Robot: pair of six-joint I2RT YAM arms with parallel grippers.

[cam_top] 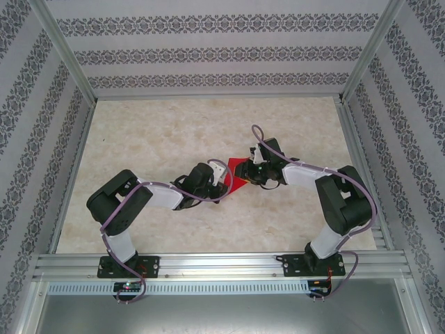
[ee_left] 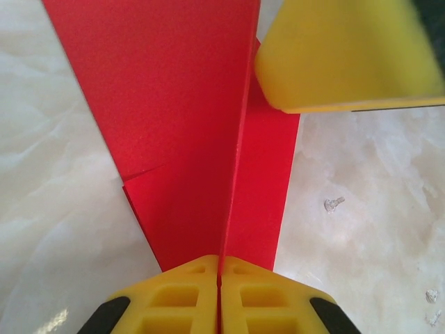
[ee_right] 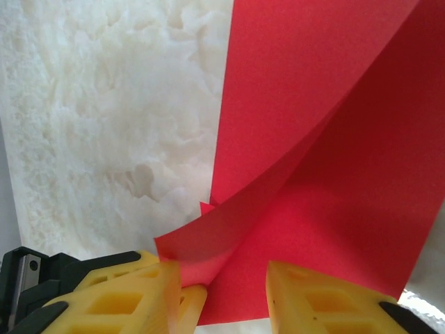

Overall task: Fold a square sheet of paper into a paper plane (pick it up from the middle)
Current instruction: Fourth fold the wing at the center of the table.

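The left end effector (ee_left: 220,270) is shut tight, its two yellow fingers pressed flat together on the near end of the red paper (ee_left: 174,104), pinching it right on a raised crease. From that grip the crease runs straight ahead like a thin ridge. To the left of it a wide panel of the paper fans out ahead, with the stepped edge of a second layer showing beneath it partway along. To the right a narrower strip slopes down toward the counter (ee_left: 62,195).

Ahead and to the right of the left end effector, one yellow finger (ee_left: 348,56) of the other arm sits just beside the ridge, over that narrower strip.

The right end effector (ee_right: 222,273) stands partly open, a clear gap between its fingers, and the paper's edge lies in that gap. I cannot tell whether either finger actually presses on it. One layer curls up from beside its left finger and sweeps ahead and to the right, while a flatter layer spreads out behind it. Pale marbled counter lies ahead and to its left.

From above, the two end effectors meet tip to tip with the paper between them, around the middle of the counter, both arms bent inward from their bases. A small pale speck (ee_left: 334,204) lies on the counter to the right of the left end effector. Patterned walls (cam_top: 208,56) enclose the space.
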